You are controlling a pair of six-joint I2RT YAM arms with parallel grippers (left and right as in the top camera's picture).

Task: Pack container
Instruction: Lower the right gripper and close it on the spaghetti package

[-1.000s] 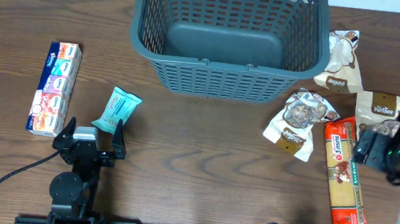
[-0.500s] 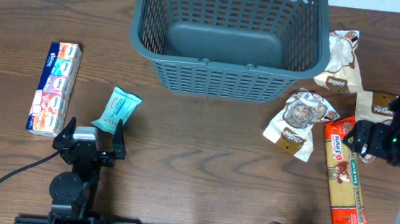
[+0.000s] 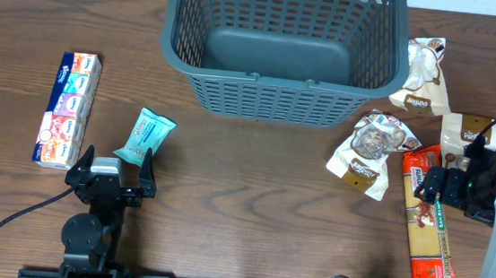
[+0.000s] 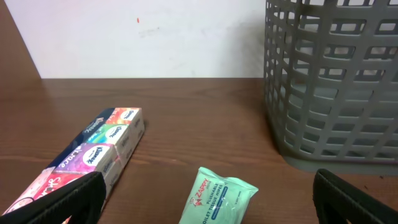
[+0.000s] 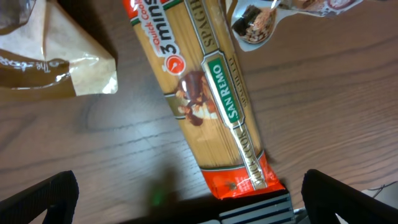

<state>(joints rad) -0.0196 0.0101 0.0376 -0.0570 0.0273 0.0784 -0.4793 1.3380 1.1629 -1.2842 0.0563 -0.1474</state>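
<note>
The dark grey lattice basket [image 3: 279, 95] stands empty at the back centre; it also shows in the left wrist view [image 4: 336, 93]. My left gripper [image 3: 112, 165] [image 4: 208, 190] is open and empty, just in front of a teal wipes pack [image 3: 145, 135] [image 4: 219, 200]. My right gripper [image 3: 434, 184] [image 5: 189, 193] is open and empty, hovering over the upper part of a long orange spaghetti pack [image 3: 430, 240] [image 5: 208, 93] that lies flat on the table at the right.
A colourful multi-pack of tissues [image 3: 68, 108] [image 4: 93, 155] lies at the left. Three brown-and-white snack bags [image 3: 373, 150] [image 3: 424, 78] [image 3: 465, 133] lie right of the basket, close to the spaghetti. Two of the bags show in the right wrist view.
My right arm has moved left, bringing its open gripper from beside the spaghetti pack to over it. The left arm and all objects have not moved.
</note>
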